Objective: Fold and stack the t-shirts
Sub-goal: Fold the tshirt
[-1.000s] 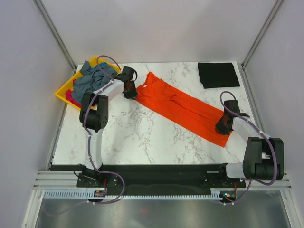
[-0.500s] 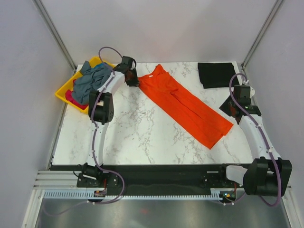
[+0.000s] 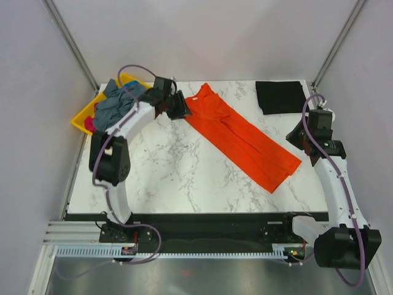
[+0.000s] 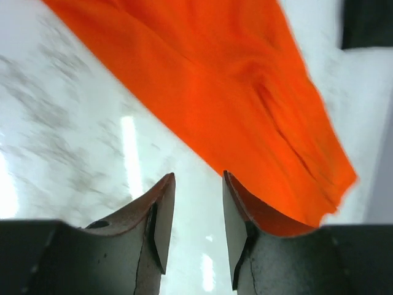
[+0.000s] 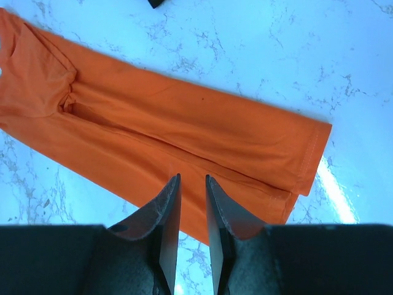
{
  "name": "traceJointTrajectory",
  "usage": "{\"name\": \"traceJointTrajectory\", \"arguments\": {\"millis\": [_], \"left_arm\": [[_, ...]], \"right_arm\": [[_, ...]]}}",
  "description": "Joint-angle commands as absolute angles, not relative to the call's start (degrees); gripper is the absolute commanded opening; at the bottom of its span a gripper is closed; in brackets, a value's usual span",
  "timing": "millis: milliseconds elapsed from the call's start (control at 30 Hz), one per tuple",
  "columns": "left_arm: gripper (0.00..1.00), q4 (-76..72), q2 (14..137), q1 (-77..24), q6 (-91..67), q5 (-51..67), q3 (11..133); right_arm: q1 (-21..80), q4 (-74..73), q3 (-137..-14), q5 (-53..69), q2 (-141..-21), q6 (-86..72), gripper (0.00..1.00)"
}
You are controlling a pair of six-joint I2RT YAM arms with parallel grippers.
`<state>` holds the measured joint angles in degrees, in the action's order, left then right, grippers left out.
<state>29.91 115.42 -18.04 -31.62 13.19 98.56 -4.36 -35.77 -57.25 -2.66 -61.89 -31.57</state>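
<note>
top and wrist views, mid-task. the orange t-shirt (image 3: 236, 135) lies flat on the marble table (image 3: 166, 172), doubled lengthwise into one long strip that runs diagonally from the far middle toward your near right; judged from this, the remaining step is to fold it crosswise. the left gripper (image 3: 182, 110) sits just beside the collar end and the right gripper (image 3: 299, 138) stands off the hem end, so you have one at each short edge, which suits an end-to-end fold. in the left wrist view the fingers (image 4: 161, 212) are a small way apart with only bare table between them; the cloth edge passes just beside the right-hand finger. in the right wrist view the fingers (image 5: 169, 215) show a narrow gap, nothing gripped, held above the strip. the black t-shirt (image 3: 279, 96) rests folded in the far right corner, probably the base of the stack. count: one orange, one black, a grey-blue t-shirt (image 3: 118, 104) and a glimpse of pink t-shirt (image 3: 90, 125) heaped in one yellow tray (image 3: 80, 118); whether that heap hides more you cannot tell.
</note>
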Motion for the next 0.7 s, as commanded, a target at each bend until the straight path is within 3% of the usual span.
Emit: {"name": "traceJointTrajectory", "arguments": {"millis": [0, 67, 233, 400, 667], "left_arm": [[0.45, 14.80, 102.86, -27.23, -45.68, 20.12, 81.44], [0.46, 7.77, 98.98, -34.23, -50.51, 18.73, 69.73], [0.50, -5.08, 94.65, -48.32, -63.70, 10.64, 58.46], [0.51, -13.96, 100.09, -58.34, -72.32, 7.74, 57.57], [0.53, -16.52, 111.25, -65.03, -74.44, 4.04, 65.21]], "right_arm": [[-4.48, -38.05, -59.05, -0.09, -60.12, -30.68, 0.30], [-4.57, -39.37, -60.29, -0.18, -59.51, -29.71, 0.31], [-4.57, -44.03, -65.74, -0.09, -58.28, -27.78, 0.32], [-4.57, -45.70, -68.64, 0.35, -54.67, -28.56, 0.34], [-4.66, -46.32, -68.56, 2.55, -49.31, -30.41, 0.36]]}}
